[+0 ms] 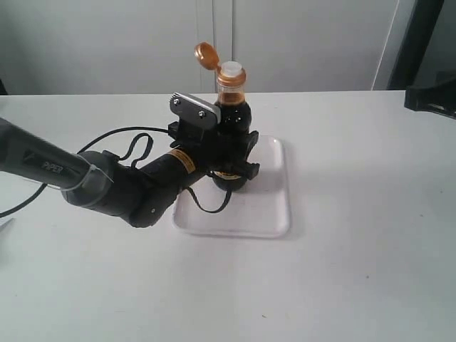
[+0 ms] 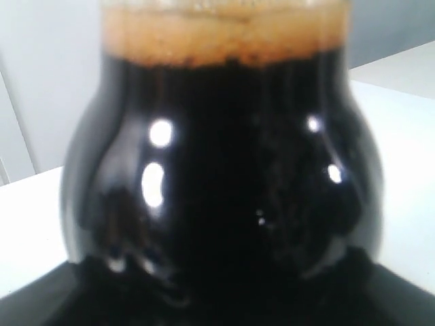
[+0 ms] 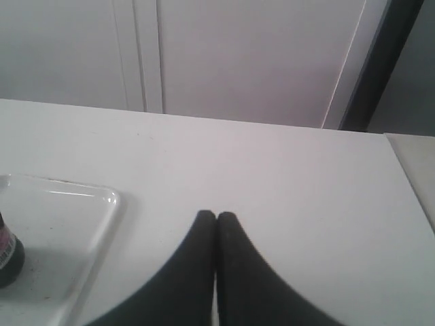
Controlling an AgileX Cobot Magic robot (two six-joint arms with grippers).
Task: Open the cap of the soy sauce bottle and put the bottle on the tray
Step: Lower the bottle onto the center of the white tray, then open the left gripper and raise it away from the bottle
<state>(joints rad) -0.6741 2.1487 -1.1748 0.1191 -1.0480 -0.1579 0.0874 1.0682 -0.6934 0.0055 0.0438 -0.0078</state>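
Key relation: the soy sauce bottle (image 1: pixel 232 107) stands upright inside the left gripper (image 1: pixel 231 153), long axis vertical, directly over the middle of the tray (image 1: pixel 274 214). No offset left to close between hand and bottle; what matters now is the bottle's base against the tray floor.

- The cap (image 1: pixel 206 55) is flipped back on its hinge, tilted up and away to the left of the neck, with the white spout (image 1: pixel 231 71) exposed. I judge the opening step done.
- Left gripper: jaws flank the bottle's dark belly from either side and look clamped on it. In the left wrist view the glass fills the picture, so the fingers cannot be checked from there.
- Left arm pose: it reaches in low from the left, forearm close to the table (image 1: pixel 370 249), wrist level, approaching the bottle side-on.
- Base contact: in the right wrist view the bottle's foot shows at the picture's edge and appears to rest on the tray floor, inside the rim. I cannot tell for certain whether it is touching or a hair above.
- Right gripper (image 3: pixel 216 221): fingertips pressed together, holding nothing, parked over bare table beside the tray's corner, well apart from the bottle. The left arm is clearly the nearer one.

My judgement: next is a release straight outward, then a level retreat so the tall, top-heavy bottle is not nudged.
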